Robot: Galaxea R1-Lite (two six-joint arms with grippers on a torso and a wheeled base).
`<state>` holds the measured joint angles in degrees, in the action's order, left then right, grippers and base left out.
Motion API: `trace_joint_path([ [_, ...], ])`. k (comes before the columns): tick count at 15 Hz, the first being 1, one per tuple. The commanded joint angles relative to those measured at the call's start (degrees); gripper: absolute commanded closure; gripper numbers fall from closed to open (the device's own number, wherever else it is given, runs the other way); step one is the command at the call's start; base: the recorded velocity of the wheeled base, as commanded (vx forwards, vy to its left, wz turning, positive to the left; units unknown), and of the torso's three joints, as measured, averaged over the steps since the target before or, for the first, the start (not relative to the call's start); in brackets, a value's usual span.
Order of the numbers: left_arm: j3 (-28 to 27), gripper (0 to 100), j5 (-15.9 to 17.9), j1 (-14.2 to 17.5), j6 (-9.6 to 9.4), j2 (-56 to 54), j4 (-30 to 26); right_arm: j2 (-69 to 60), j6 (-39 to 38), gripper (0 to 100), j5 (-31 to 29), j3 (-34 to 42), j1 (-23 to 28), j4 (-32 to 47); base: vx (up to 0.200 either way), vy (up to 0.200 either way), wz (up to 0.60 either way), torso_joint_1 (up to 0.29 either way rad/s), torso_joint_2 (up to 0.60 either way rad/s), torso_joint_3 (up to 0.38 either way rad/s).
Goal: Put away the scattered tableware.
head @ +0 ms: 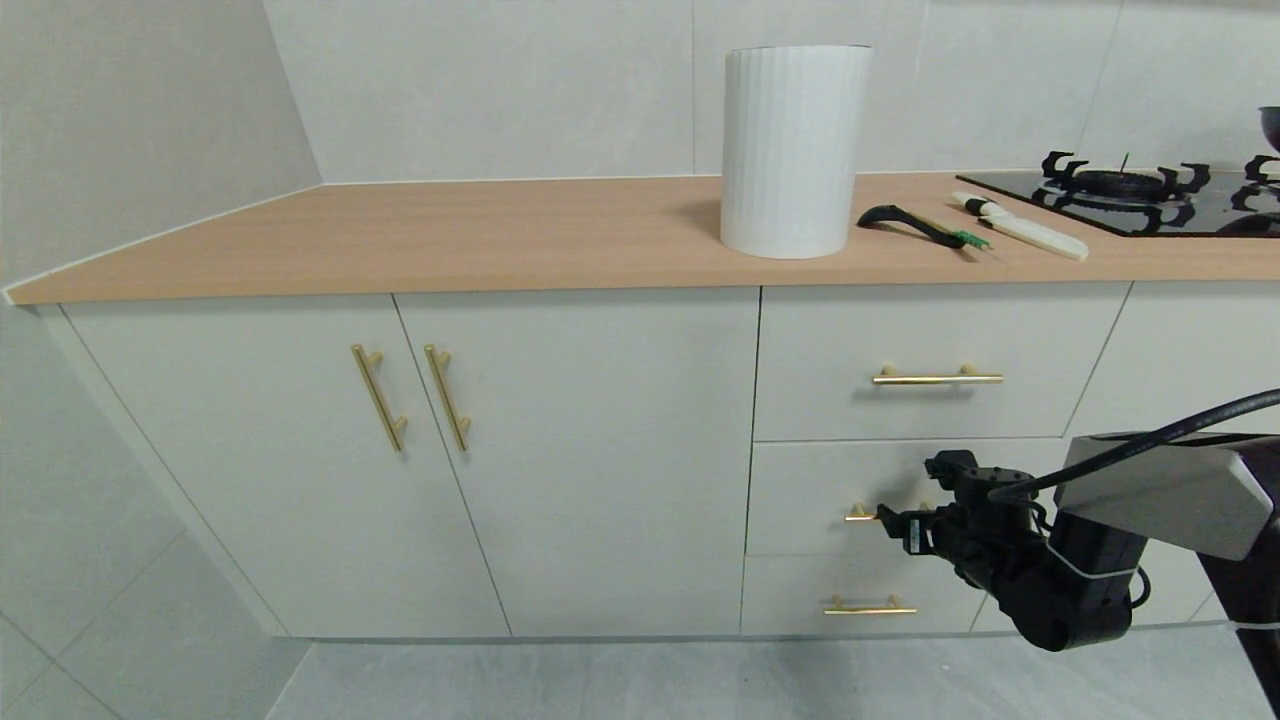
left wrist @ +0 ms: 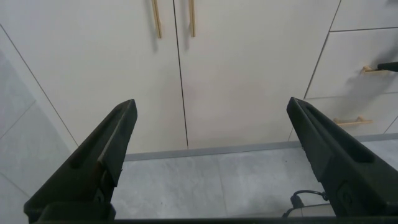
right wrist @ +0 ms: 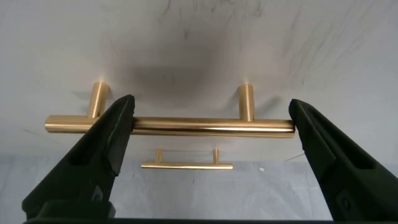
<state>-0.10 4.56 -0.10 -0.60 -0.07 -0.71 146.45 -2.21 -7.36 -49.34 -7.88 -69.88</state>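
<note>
One white ribbed canister [head: 793, 150], two utensils [head: 910, 222] [head: 1025, 228], five gold handles [head: 379, 397] [head: 447, 397] [head: 937, 378] [head: 862, 516] [head: 869, 607], one gas hob [head: 1120, 200]

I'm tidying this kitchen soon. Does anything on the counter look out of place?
Yes: a black spoon and a white utensil lie loose and askew on the countertop, between the white ribbed container and the gas hob, rather than stored. Nothing looks spilled or damaged.

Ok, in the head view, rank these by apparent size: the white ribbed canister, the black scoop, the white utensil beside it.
1. white ribbed canister, by far the largest.
2. black scoop and white utensil: about the same length, both slim, too alike to rank.
</note>
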Motion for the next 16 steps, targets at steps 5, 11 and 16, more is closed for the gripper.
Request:
trace_joint_path([
  [5, 0.01, 0, 0.01, 0.01, -0.02, 0.07, 0.00, -0.28, 0.19, 0, -0.02, 1.08, -0.04, 0.97, 0.000, 0.000, 0.00, 0.000, 0.00, 0.000],
  [11, 0.01, 0, 0.01, 0.01, -0.02, 0.07, 0.00, -5.21, 0.36, 0, 0.60, 4.60, 0.05, 3.52, 0.000, 0.000, 0.00, 0.000, 0.00, 0.000],
  [16, 0.01, 0, 0.01, 0.01, -0.02, 0.07, 0.00, -25.42, 0.10, 0, 8.51, 9.70, 0.23, 21.80, 0.000, 0.000, 0.00, 0.000, 0.00, 0.000],
])
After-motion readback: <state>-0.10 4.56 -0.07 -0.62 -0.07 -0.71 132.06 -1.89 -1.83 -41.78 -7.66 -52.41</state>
